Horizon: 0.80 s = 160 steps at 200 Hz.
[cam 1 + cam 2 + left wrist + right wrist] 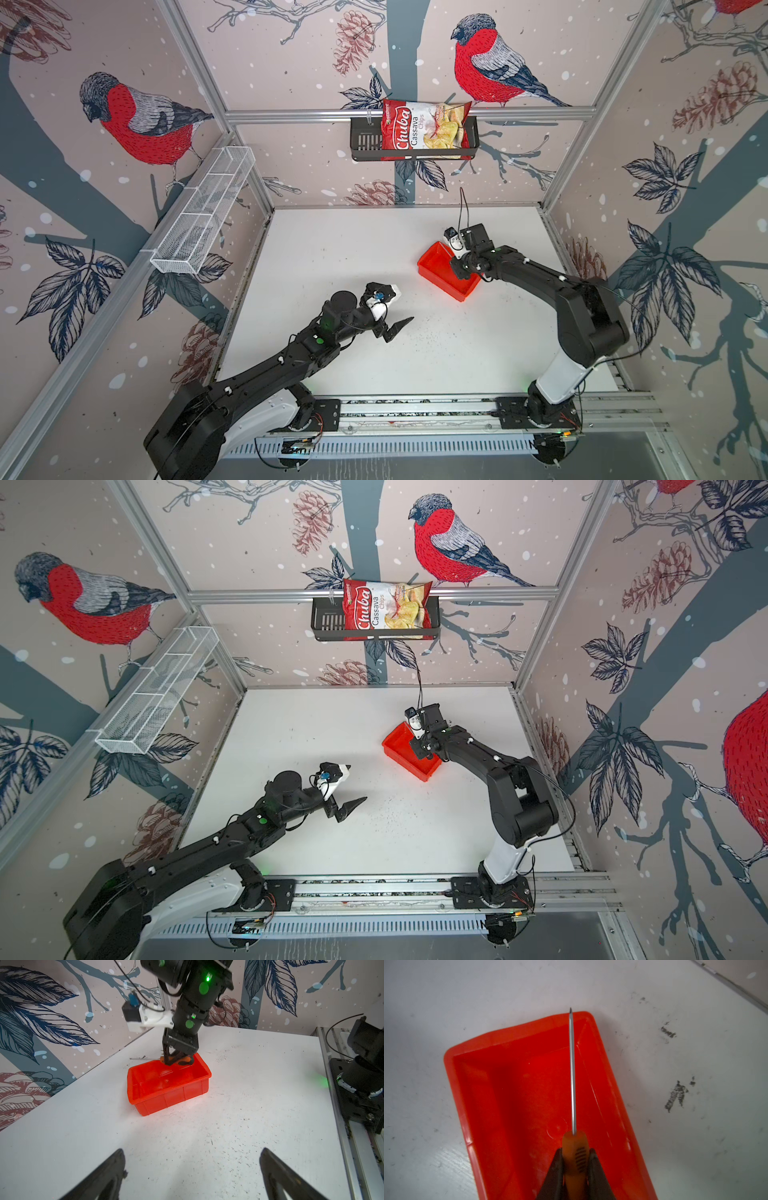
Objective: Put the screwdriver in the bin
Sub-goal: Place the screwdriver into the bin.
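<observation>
The left gripper (pixel 192 1153) hangs wide and empty, well apart from the bin (pixel 517 1029), over which the right gripper (pixel 575 1154) pinches the screwdriver (pixel 572 1084) by its ribbed handle, probably the best hold on a light, stiff, thin-shafted tool likely to pivot if gripped loosely.

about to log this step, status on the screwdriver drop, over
Right gripper shut on screwdriver handle, over bin, not released. Shaft tip overhangs end rim. Left gripper open, empty, clear of bin. Bin interior bare.
</observation>
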{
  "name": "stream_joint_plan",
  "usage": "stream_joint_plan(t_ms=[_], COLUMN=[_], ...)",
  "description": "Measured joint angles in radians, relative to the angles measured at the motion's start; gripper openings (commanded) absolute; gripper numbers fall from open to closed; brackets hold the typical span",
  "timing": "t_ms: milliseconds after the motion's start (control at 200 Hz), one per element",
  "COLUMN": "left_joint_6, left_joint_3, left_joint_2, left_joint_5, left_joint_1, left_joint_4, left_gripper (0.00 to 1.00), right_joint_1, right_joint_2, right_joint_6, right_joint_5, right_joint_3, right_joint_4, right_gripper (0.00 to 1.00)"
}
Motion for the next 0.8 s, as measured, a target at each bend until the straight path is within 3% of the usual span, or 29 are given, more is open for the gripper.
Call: stream_joint_plan(t_ms=[295,455,681,801], left_joint_6=[0.001,0.001,0.001,-0.002], left_joint_3=[-0.007,-0.007,-0.007,-0.007], left_joint_2=[-0.003,0.001,-0.011,-0.011], left_joint_5=[0.0,0.0,0.0,-0.025], left_joint_1=[0.0,0.0,0.0,0.0], left_joint_4=[-0.001,-0.001,-0.005,-0.005], left_gripper=[0.99,0.99,0.99,0.99], right_joint_1=[0.005,0.011,0.003,-0.001], right_joint_2=[0.116,0.155,0.148,0.103], right_joint_6=[-0.025,-0.022,-0.01,0.01], right_joint_5=[0.04,0.06,0.07,0.071], right_joint_3=[-0.002,0.003,0.008,0.01], right_joint_4=[0.035,0.065,0.079,0.079], right_gripper=[0.15,0.21,0.37,0.57])
